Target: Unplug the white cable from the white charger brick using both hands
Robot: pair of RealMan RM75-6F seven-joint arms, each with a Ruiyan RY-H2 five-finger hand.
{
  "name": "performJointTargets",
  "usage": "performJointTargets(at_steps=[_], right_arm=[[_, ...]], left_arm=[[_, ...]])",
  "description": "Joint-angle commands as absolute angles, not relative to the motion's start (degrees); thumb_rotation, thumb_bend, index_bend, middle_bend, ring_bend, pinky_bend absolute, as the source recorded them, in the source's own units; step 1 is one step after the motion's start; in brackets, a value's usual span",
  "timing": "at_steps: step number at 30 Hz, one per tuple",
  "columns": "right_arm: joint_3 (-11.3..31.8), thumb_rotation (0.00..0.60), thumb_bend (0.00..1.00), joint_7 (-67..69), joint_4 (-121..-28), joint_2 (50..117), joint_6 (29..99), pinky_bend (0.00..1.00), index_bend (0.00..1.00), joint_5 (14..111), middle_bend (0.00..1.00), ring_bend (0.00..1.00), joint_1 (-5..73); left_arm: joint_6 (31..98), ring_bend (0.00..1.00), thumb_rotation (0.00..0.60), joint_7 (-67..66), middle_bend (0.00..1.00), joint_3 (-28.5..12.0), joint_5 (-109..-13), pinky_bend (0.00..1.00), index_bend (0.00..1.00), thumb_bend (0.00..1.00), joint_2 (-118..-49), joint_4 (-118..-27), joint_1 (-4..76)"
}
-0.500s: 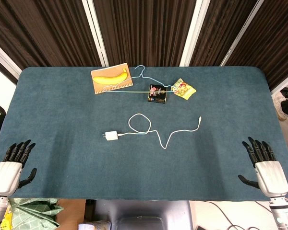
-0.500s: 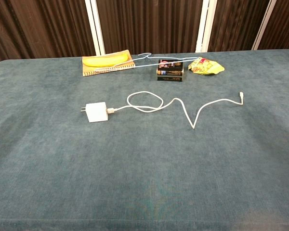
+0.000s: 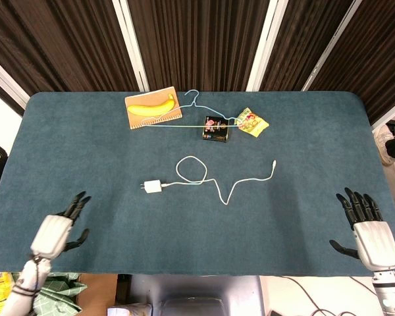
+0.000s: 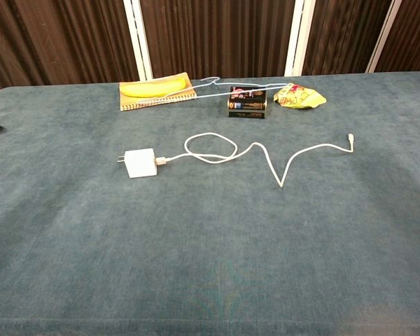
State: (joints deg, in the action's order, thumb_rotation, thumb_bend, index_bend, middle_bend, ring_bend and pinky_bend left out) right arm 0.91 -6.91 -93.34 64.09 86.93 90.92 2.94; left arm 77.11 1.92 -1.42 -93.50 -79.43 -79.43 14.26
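The left hand [image 3: 54,232], silver-backed with black fingers, hangs over the near left corner of the teal felt-covered table [image 3: 85,145], fingers spread apart and holding nothing. The right hand [image 3: 367,227] sits at the near right corner, palm down, its fingers likewise fanned out and empty. Both are well apart from the task's things; in the chest view only a dark tip at the left edge hints at the left hand.

Near the middle of the table, a little toward the left, lies the small white square charger brick [image 4: 140,163]. It rests flat, its metal prongs pointing toward the left edge and its socket face toward the right edge, so its long axis runs left to right. The thin white cable [image 4: 266,155] is plugged into that right-facing side. From the brick it curls into one loose loop, dips toward the near edge in a sharp V, then rises to the right, ending in a small free connector that points toward the far right.

Along the far edge sit a yellow banana [image 3: 152,106] on a tan spiral notebook [image 3: 159,118], a light blue wire hanger [image 3: 196,107] beside it, a small black box [image 3: 216,128], and a crumpled yellow snack packet [image 3: 251,122].
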Motion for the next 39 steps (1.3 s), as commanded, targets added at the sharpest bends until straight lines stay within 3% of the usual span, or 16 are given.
performJointTargets(at_steps=[1, 5, 16, 23, 33, 39], right_arm=[[1.11, 0.600, 0.15, -7.51, -93.33, 64.31, 86.36, 0.00, 0.00, 90.36, 0.00, 0.00, 3.13], [1.26, 0.600, 0.15, -8.64, -93.35, 64.73, 85.54, 0.00, 0.00, 89.70, 0.00, 0.00, 3.41], [1.31, 0.600, 0.15, -10.54, -93.78, 64.94, 84.42, 0.00, 0.00, 88.29, 0.00, 0.00, 3.50], [1.57, 0.600, 0.15, -10.76, -93.95, 64.85, 84.11, 0.00, 0.00, 87.44, 0.00, 0.00, 3.52], [1.17, 0.600, 0.15, -10.50, -94.50, 64.27, 83.52, 0.00, 0.00, 87.59, 0.00, 0.00, 3.61], [0.94, 0.600, 0.15, -9.69, -94.82, 63.63, 83.65, 0.00, 0.00, 87.93, 0.00, 0.00, 3.48]], left_arm=[[68.03, 0.74, 0.600, 0.17, 0.02, -5.18, -90.03, 0.97, 0.06, 0.40, -90.26, -71.74, 21.77], [64.10, 0.84, 0.600, -3.39, 0.05, -8.47, -85.68, 1.00, 0.11, 0.40, -96.95, -68.73, 25.44], [60.57, 0.88, 0.600, -14.32, 0.11, -15.17, -77.53, 1.00, 0.14, 0.40, -105.76, -63.00, 32.98], [57.59, 0.91, 0.600, -19.14, 0.25, -16.65, -71.71, 1.00, 0.23, 0.39, -106.65, -64.08, 35.03], [58.77, 0.93, 0.600, -23.96, 0.27, -17.20, -68.00, 1.00, 0.25, 0.39, -109.83, -63.48, 37.45], [60.03, 0.97, 0.600, -24.66, 0.35, -17.88, -67.04, 1.00, 0.36, 0.40, -112.87, -58.37, 39.17]])
